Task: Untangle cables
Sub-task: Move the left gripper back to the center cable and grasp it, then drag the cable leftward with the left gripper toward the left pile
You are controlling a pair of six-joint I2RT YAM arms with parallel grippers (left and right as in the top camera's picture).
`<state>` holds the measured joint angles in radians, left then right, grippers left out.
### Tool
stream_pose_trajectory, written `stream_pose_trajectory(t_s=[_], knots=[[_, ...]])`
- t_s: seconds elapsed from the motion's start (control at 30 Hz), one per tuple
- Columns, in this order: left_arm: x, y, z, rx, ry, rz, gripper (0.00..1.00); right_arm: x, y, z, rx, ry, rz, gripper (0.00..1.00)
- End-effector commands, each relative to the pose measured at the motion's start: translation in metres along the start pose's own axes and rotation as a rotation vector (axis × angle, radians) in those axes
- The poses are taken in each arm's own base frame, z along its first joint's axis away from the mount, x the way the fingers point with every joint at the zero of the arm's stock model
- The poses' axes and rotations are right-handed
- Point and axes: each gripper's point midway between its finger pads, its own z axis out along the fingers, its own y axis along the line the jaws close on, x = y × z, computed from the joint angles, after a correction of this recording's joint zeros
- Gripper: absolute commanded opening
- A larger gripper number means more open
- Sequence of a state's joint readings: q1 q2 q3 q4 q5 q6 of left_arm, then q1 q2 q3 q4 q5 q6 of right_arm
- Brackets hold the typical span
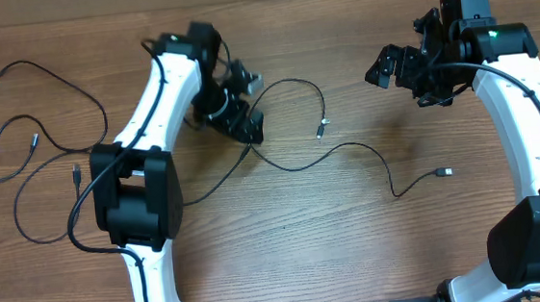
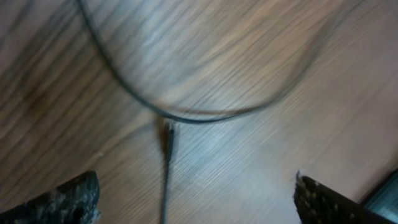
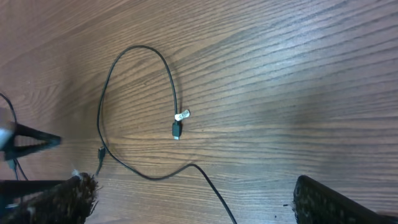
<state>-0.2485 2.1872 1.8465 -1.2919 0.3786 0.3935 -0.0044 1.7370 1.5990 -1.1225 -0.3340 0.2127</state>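
Our wooden table [image 1: 289,265], strewn with thin black cables [image 1: 289,81].
We see them lying flat in loose loops at its left side and across the middle, one ending in a silver-tipped plug [image 1: 443,172], a second plug [image 1: 322,128] near it.

thin black cables [image 1: 290,159] sprawled across table

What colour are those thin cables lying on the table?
The cables are black, on a brown wood-grain table; clearest in the right wrist view.
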Motion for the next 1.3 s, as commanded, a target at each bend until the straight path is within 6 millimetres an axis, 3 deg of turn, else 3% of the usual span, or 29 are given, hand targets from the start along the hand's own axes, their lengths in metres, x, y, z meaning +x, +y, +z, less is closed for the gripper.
stream_pose_trajectory(t_s=[0.0, 0.3, 0.5, 0.7, 0.73, 0.77, 0.8, 0.83, 0.93, 1.03, 1.13, 1.27], knots=[[0.011, 0.014, 0.018, -0.193, 0.059, -0.102, 1.0, -0.006, 0.01, -0.014, -0.019, -0.043, -0.023, 1.0], [0.028, 0.027, 0.052, -0.357, 0.088, -0.15, 1.0, -0.006, 0.01, -0.014, -0.018, -0.043, -0.023, 1.0], [0.043, 0.036, 0.061, -0.395, 0.121, -0.192, 1.0, -0.006, 0.01, -0.014, -0.018, -0.043, -0.023, 1.0], [0.043, 0.04, 0.071, -0.398, 0.101, -0.167, 1.0, -0.006, 0.01, -0.014, -0.019, -0.043, -0.023, 1.0], [0.042, 0.041, 0.072, -0.398, 0.104, -0.146, 0.88, -0.006, 0.01, -0.014, -0.019, -0.043, -0.023, 1.0], [0.043, 0.042, 0.071, -0.402, 0.11, -0.123, 0.58, -0.006, 0.01, -0.014, -0.019, -0.043, -0.023, 1.0], [0.043, 0.046, 0.069, -0.432, 0.114, -0.121, 0.13, -0.006, 0.01, -0.014, -0.019, -0.043, -0.023, 1.0], [0.043, 0.049, 0.068, -0.45, 0.112, -0.128, 0.04, -0.006, 0.01, -0.014, -0.019, -0.043, -0.023, 1.0], [0.043, 0.069, 0.057, -0.558, 0.089, -0.205, 0.04, -0.006, 0.01, -0.014, -0.019, -0.042, -0.022, 1.0], [0.055, 0.103, 0.035, -0.716, 0.079, -0.338, 0.04, -0.006, 0.01, -0.014, -0.019, -0.043, -0.022, 1.0], [0.087, 0.149, -0.003, -0.873, 0.097, -0.51, 0.04, -0.007, 0.01, -0.014, -0.02, -0.046, -0.023, 1.0], [0.138, 0.202, -0.039, -0.849, 0.058, -0.772, 0.04, -0.007, 0.01, -0.014, -0.02, -0.046, -0.024, 1.0]])
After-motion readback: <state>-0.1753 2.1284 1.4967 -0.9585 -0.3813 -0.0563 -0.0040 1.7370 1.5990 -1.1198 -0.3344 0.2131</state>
